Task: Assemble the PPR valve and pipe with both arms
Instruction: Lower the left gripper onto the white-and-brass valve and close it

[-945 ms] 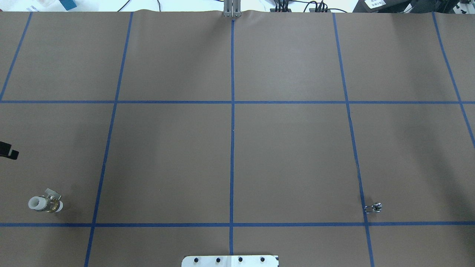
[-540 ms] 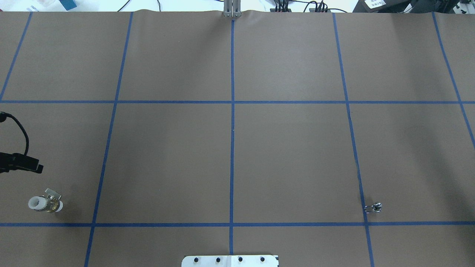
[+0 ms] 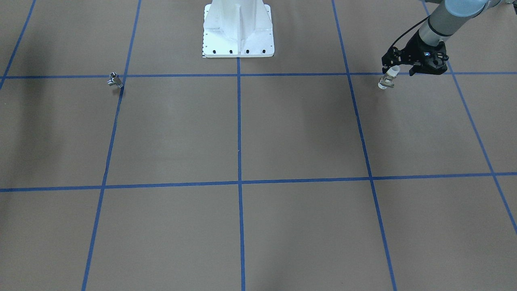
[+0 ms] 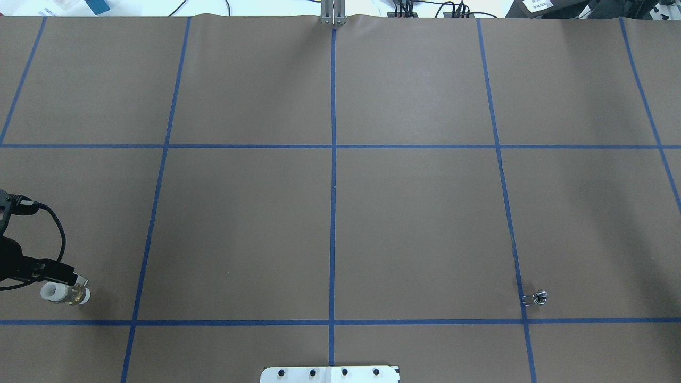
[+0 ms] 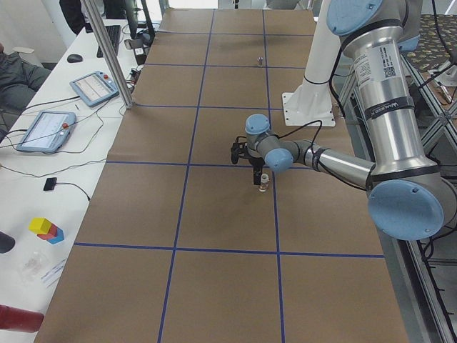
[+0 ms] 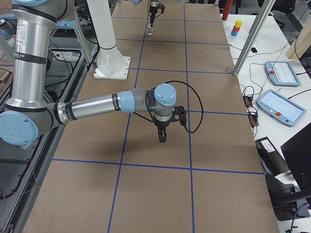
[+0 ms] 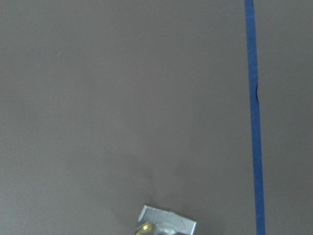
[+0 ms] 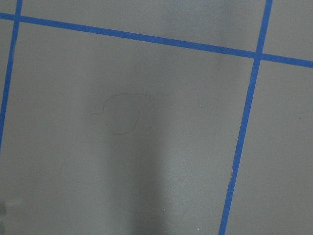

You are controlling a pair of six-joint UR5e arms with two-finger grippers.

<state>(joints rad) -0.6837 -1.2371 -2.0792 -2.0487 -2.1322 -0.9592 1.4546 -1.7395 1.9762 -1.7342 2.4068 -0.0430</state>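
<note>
PPR valve [image 4: 65,292]: white ends, brass body, metal handle. Sits on the brown table [image 4: 415,223] in the near row of the blue tape grid [image 4: 332,213], at the robot's far left, just beyond the near cross line. In the left wrist view only its handle shows, at the bottom edge.

Left gripper [image 5: 255,177]: down close over the valve, its black tip crossing the handle in the overhead view. Contact unclear. The fingers are apart.

Metal pipe piece [image 4: 537,298]: 1 small chrome part, same row, right side, right by a long tape line, well apart from the valve.

Right gripper [image 6: 162,136]: pointing down above bare paper. Seen only in the right side view, so finger state cannot be told.

White robot base [image 3: 238,28]: between the 2 parts.
</note>
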